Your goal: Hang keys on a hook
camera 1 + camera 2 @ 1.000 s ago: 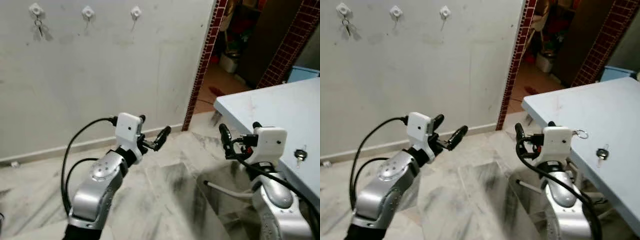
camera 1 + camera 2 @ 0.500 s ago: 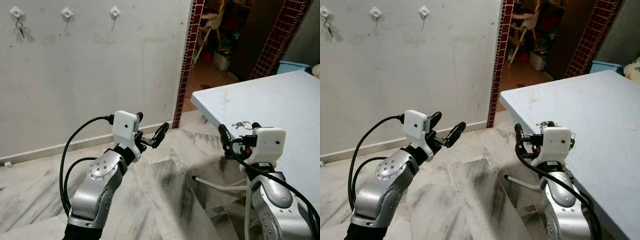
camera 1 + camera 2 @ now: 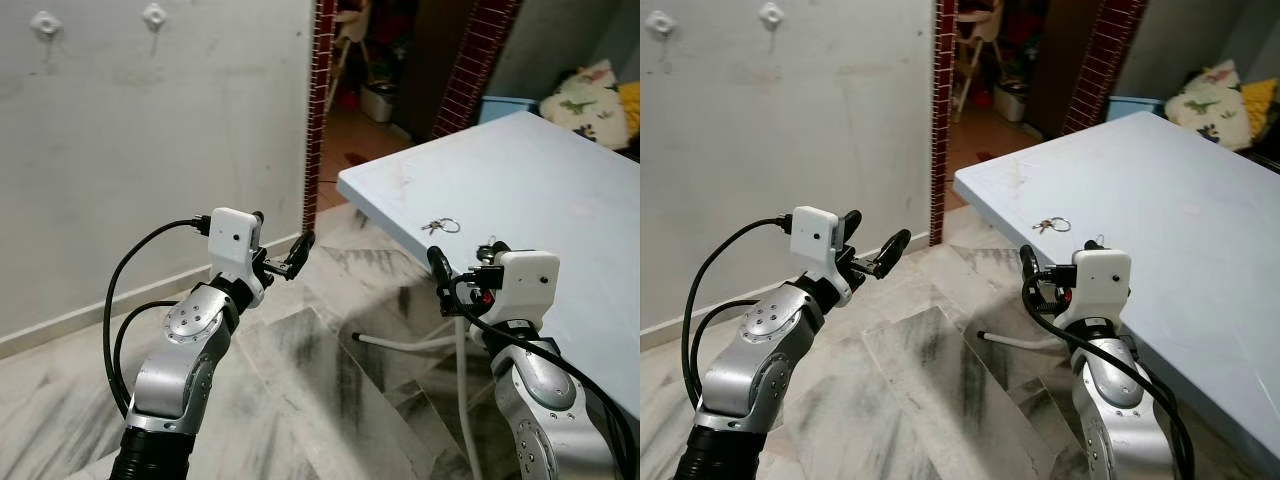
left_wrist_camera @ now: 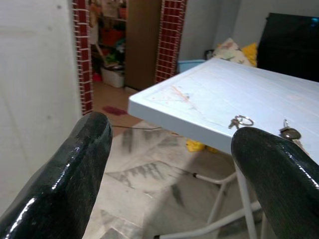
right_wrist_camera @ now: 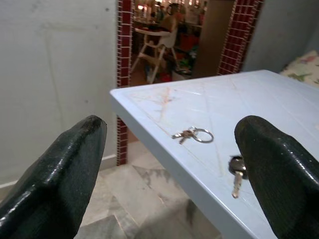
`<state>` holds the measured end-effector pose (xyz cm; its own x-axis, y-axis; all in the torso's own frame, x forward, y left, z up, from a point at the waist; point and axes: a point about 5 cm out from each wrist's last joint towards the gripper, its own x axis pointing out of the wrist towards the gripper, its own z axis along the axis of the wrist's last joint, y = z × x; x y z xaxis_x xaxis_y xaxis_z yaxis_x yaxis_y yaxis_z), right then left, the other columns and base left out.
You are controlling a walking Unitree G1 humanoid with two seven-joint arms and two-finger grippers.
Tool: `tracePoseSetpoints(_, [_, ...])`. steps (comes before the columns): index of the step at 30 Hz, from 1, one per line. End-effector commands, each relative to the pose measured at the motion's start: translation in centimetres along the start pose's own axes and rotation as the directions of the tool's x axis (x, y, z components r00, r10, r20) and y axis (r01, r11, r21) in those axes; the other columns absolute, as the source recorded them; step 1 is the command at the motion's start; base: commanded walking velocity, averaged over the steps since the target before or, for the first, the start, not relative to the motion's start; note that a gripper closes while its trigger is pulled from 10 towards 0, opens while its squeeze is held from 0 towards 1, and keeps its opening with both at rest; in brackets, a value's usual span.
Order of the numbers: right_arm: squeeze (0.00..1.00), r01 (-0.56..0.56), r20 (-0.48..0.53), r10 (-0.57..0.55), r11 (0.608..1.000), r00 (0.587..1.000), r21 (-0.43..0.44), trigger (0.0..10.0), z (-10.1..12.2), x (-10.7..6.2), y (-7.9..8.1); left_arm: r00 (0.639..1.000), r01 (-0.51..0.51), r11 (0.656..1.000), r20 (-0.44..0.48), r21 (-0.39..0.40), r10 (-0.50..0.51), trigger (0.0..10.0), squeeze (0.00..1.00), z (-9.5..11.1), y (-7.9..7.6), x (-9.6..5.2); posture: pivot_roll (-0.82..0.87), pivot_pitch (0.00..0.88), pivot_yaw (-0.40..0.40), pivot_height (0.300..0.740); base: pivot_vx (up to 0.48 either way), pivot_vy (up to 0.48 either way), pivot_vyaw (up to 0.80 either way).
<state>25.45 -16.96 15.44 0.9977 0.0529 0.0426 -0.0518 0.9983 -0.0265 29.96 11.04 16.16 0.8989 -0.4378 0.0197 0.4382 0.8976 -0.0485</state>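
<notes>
A key ring with small keys (image 3: pixel 438 225) lies near the front corner of the pale blue table (image 3: pixel 540 170). A second key with a black head (image 5: pixel 237 169) lies a little further in on the table top. Two white hooks (image 3: pixel 45 22) (image 3: pixel 154 15) sit high on the grey wall at the left. My left gripper (image 3: pixel 282 235) is open and empty, held over the floor left of the table. My right gripper (image 3: pixel 462 258) is open and empty too, just short of the table edge, below the key ring.
A red-tiled doorway (image 3: pixel 320 100) opens between the wall and the table, with clutter in the room behind it. A white table leg (image 3: pixel 410 343) slants across the marble floor (image 3: pixel 300 400) under the table. Patterned cushions (image 3: pixel 590 85) lie at the far right.
The camera has swung right: the hooks slid to the upper left and the table came to the middle. Both arms have moved too.
</notes>
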Motion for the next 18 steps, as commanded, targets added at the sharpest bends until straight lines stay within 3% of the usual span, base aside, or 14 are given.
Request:
tracePoseSetpoints(1, [0.00,0.015,0.004,-0.015,1.000,1.000,0.001,10.0,0.2,0.0,-0.4,1.000,0.002,1.000,-0.005,0.009,-0.002,10.0,0.00,-0.2,-0.2,0.2,0.06,0.001,-0.070,0.740,0.000,0.000,-0.79])
tracePoseSetpoints(13, [0.00,0.019,0.008,-0.019,1.000,1.000,0.007,10.0,0.2,0.0,-0.2,0.998,-0.055,0.998,-0.024,0.044,0.056,10.0,0.00,-0.1,1.0,0.5,0.07,0.007,-0.061,0.740,0.000,0.000,-0.79])
tracePoseSetpoints(18, [0.00,0.027,0.013,-0.027,1.000,1.000,0.010,10.0,0.3,0.1,-0.1,0.999,-0.040,0.998,-0.027,0.043,0.041,10.0,0.00,-0.2,0.6,0.5,0.07,0.009,-0.049,0.740,0.000,0.000,-0.79])
